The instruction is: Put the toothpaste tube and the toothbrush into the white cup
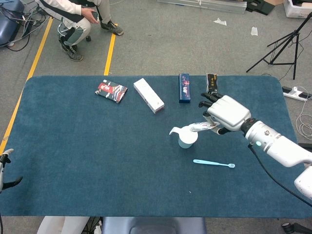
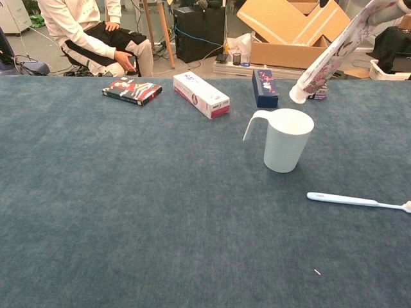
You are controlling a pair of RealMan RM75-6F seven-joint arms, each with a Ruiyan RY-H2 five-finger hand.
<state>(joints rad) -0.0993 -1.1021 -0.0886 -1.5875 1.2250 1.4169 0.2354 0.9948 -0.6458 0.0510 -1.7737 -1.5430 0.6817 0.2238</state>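
My right hand (image 1: 225, 113) holds the toothpaste tube (image 2: 329, 54) tilted, cap end down, just above the rim of the white cup (image 2: 286, 140). From the head camera the tube (image 1: 200, 127) reaches over the cup (image 1: 187, 137). The cup stands upright mid-table, handle to its left. A light blue toothbrush (image 1: 213, 163) lies flat on the cloth in front of the cup, seen in the chest view as the toothbrush (image 2: 356, 201) at the right edge. My left hand (image 1: 4, 168) shows only at the left edge of the table, holding nothing.
Along the far side of the blue table (image 1: 97, 161) lie a dark red packet (image 1: 111, 91), a white box (image 1: 148, 95), a dark blue box (image 1: 184, 87) and a small dark box (image 1: 211, 84). A person (image 1: 75, 19) sits beyond the table. A tripod (image 1: 285, 44) stands far right.
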